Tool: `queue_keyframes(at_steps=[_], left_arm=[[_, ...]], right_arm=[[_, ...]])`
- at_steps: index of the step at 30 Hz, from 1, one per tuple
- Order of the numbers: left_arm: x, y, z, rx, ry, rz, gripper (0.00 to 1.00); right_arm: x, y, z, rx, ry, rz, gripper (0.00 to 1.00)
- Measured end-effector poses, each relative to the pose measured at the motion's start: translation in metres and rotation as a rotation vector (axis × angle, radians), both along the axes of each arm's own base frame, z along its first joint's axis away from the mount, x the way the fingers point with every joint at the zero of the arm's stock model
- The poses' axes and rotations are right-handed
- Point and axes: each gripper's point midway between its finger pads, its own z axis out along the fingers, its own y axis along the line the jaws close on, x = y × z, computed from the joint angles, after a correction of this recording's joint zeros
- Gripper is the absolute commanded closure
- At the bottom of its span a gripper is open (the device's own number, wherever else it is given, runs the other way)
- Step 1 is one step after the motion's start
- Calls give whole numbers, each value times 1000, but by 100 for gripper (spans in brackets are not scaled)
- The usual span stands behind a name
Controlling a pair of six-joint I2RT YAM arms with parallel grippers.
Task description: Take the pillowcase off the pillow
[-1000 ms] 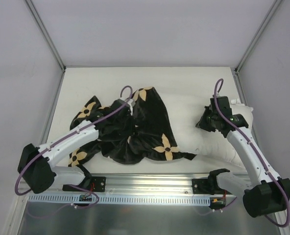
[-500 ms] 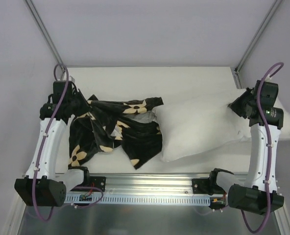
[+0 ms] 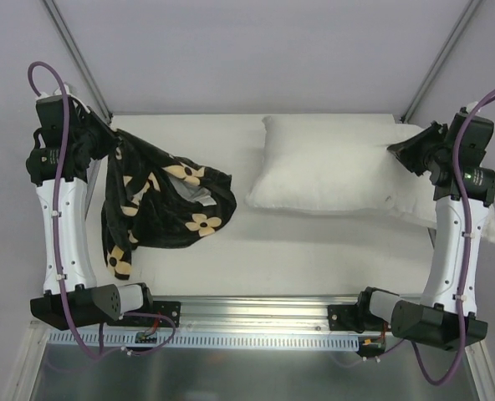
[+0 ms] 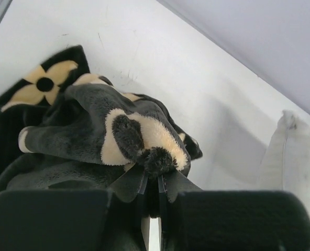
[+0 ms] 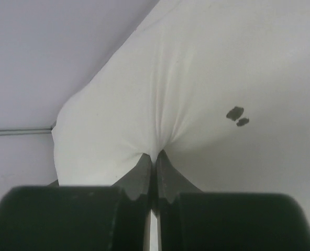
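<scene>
The black pillowcase [image 3: 160, 200] with tan flowers hangs and lies at the left of the table, fully apart from the white pillow [image 3: 331, 163]. My left gripper [image 3: 105, 138] is raised at the far left and shut on a bunched edge of the pillowcase [image 4: 144, 141]. My right gripper [image 3: 398, 150] is raised at the far right and shut on a pinch of the pillow's right end [image 5: 160, 94], which is lifted. The pillow shows two small dark specks [image 5: 237, 115] in the right wrist view.
The white table surface [image 3: 298, 246] lies between the two things. Metal frame posts [image 3: 80, 63] stand at the back corners. A metal rail [image 3: 256, 322] runs along the near edge by the arm bases.
The left arm swung up and left, pulling the pillowcase wholly off the pillow. The right arm lifted further, carrying the pillow up and toward the back right.
</scene>
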Motion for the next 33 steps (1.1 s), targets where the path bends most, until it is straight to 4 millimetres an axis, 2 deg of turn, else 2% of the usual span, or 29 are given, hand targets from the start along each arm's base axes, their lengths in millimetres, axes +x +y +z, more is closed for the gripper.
queue_keyframes(at_steps=[3,5,7,8,9,10,11,13,15,16,18,22,24,29,31,33], left_arm=[[-2,0,-4,-1,17,3,100],[-3,4,-9,0,31,16,100],[-4,10,-16,5,49,41,99],[-4,12,-20,8,59,50,89],[-5,13,-22,9,66,52,76],[-5,15,-25,14,74,54,38],[-6,15,-28,18,81,49,22],[-6,14,-31,21,86,41,1],[-6,13,-31,22,86,30,1],[-7,12,-30,23,83,19,1],[-9,7,-28,21,72,-6,1],[-17,-9,-24,27,52,-77,1],[-20,-25,-21,53,40,-138,1],[-27,-78,-21,97,32,-332,1],[-32,-99,-21,97,31,-406,1],[-37,-117,-22,98,29,-463,1]], right_arm=[[14,11,-14,10,1,49,99],[22,22,-39,17,37,90,99],[25,34,-77,28,116,130,99],[25,40,-102,32,171,152,84],[24,43,-120,39,215,162,69],[22,46,-139,47,271,172,54],[20,47,-157,51,320,182,27],[19,50,-167,63,346,200,6],[24,52,-159,55,307,221,0],[25,53,-152,48,285,229,3],[28,54,-136,32,239,240,4],[29,54,-91,-29,113,258,4],[24,53,-70,-70,63,266,4],[5,49,-14,-201,-61,273,4],[-3,45,1,-243,-100,258,4],[-11,40,6,-271,-115,239,4]])
